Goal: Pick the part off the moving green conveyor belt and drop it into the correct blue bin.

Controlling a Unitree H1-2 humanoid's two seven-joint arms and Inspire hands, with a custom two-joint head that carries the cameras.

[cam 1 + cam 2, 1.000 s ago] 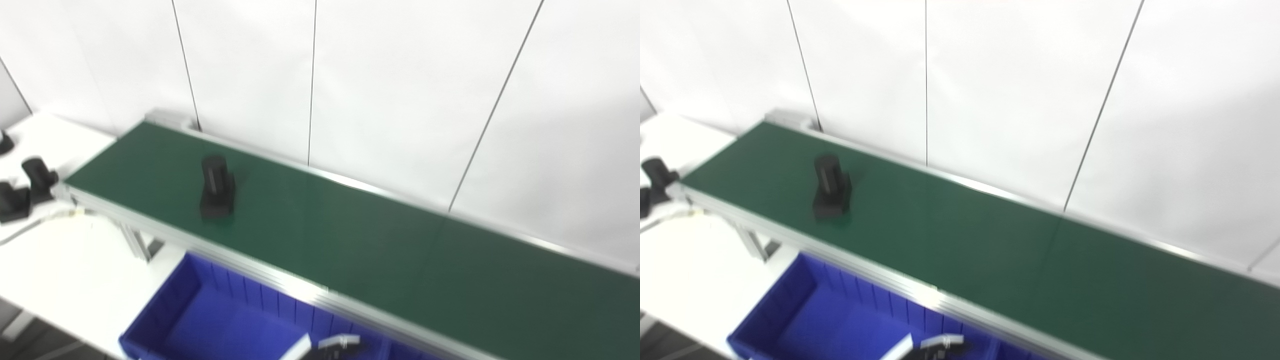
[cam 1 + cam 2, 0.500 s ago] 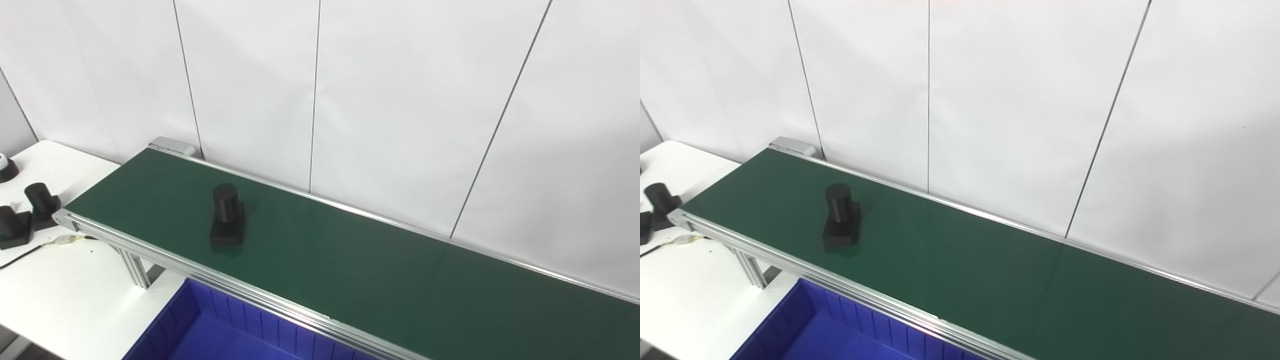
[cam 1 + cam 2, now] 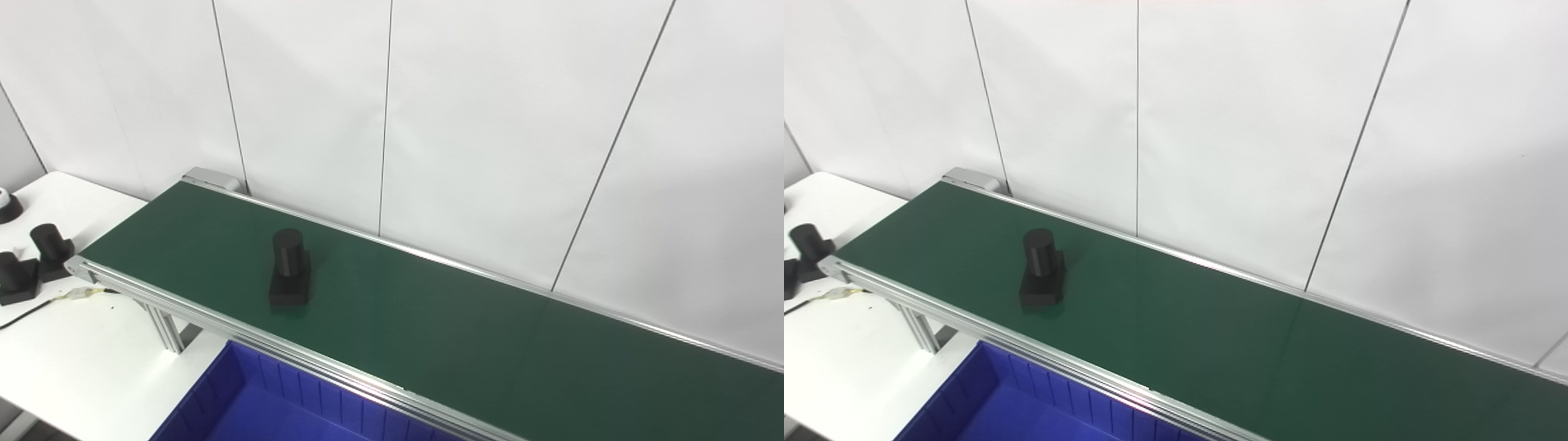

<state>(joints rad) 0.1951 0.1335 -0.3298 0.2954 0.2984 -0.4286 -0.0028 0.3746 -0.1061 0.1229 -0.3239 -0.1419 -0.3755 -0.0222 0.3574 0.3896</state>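
**A:** What did the two head cameras show?

**B:** A long green conveyor belt (image 3: pixel 429 318) ran from the left of the frame down to the lower right, in front of a white panelled wall (image 3: pixel 490 122). One black part (image 3: pixel 289 268) stood on the belt at left of centre: an upright cylinder on a square block, resting flat on the green surface. A blue bin (image 3: pixel 275 404) sat just below the belt's near rail, at the bottom left edge, only partly in frame.

**A:** And the robot's hands?

**B:** Neither hand was in view, so whether their fingers were spread or closed could not be told.

**A:** Anything else nearby?

**B:** On the white table (image 3: pixel 73 349) at far left stood two similar black parts (image 3: pixel 33 260), close together and off the belt, with a thin cable (image 3: pixel 37 309) lying near them.

**A:** What could have gone wrong from there?

**B:** As a judgement: the task says the belt moves, so a reach aimed at where the part stood would likely arrive late and miss. The tall cylinder on a small base looked easy to knock over with a glancing touch. Only one bin showed, cut off by the frame, so choosing the correct one could not be checked, and a release near the rim might spill onto the table.

**A:** Any brands, labels or writing?

**B:** None was readable anywhere.
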